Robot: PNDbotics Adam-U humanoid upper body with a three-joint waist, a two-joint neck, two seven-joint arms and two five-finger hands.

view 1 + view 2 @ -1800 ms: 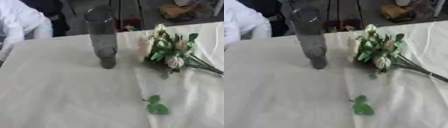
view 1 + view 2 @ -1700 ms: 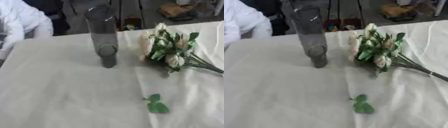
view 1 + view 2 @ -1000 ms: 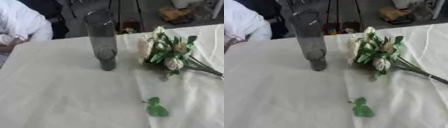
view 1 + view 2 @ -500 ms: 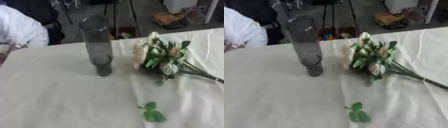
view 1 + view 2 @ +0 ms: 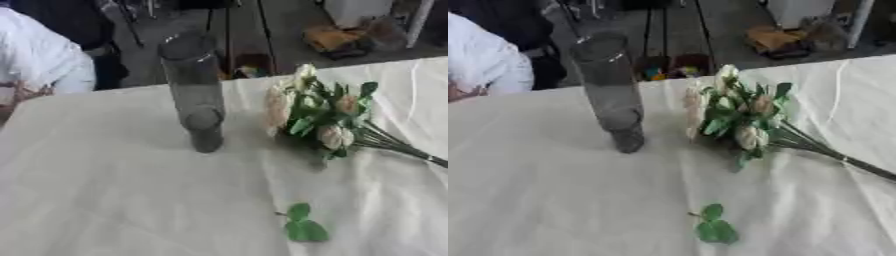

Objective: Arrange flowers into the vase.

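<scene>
Robot body is out of frame in both eye views, so colours, cables and markings of either hand cannot be told.

The table (image 5: 114,200) is covered by a white cloth. A loose green leaf sprig (image 5: 302,226) is seen lying near its front edge, right of the middle.

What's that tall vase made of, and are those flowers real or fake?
The vase looks like clear, smoke-tinted glass or plastic: the floor behind shows through its wall. I cannot tell which. The flowers, cream and pale pink with green leaves, might be artificial, but the look leaves it open. The tablecloth is matte off-white fabric, softly creased.
</scene>
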